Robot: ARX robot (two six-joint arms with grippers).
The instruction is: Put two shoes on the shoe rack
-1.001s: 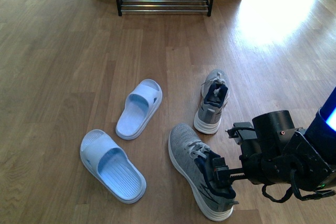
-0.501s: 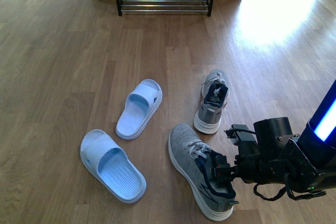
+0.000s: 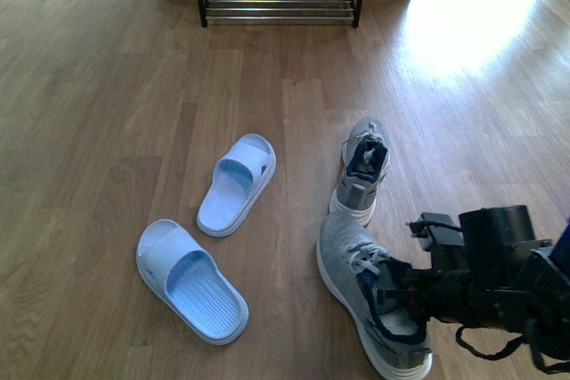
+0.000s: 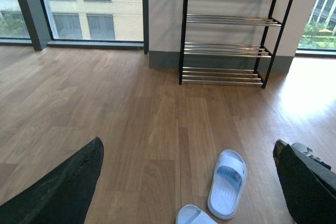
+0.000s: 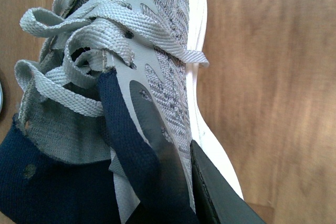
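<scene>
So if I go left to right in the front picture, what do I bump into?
Nearer blue slipper → farther blue slipper → loose grey sneaker → right tool, gripping the other sneaker.

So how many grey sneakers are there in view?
2. The far sneaker lies mid-floor, heel toward the robot. The near sneaker is just in front of the robot, with the right pincer clamped on its collar. None seem hidden.
</scene>
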